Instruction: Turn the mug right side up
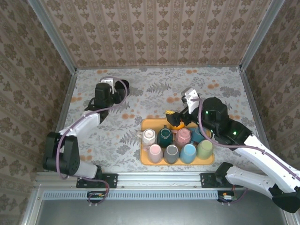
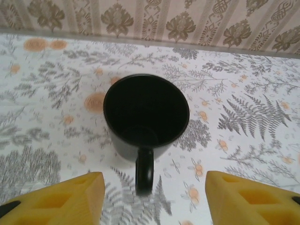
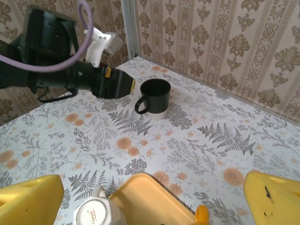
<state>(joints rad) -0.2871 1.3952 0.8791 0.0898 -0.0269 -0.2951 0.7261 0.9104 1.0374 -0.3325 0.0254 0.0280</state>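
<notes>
Nearby, right gripper [image 3: 150, 199] hangs wide open over the far edge of the tray [image 1: 150, 123]. Farther, left of the tray, left gripper [image 2: 154, 183] gapes empty just short of the upright black mug [image 2: 146, 112]: likely stiff, glazed, breakable; pinch its handle or rim.

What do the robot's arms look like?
Both arms are white with chunky black joints. A thin purple cable loops along the left arm, and another along the right arm. Their jaws are bright yellow blocks. A small green light glows on the right arm.
</notes>
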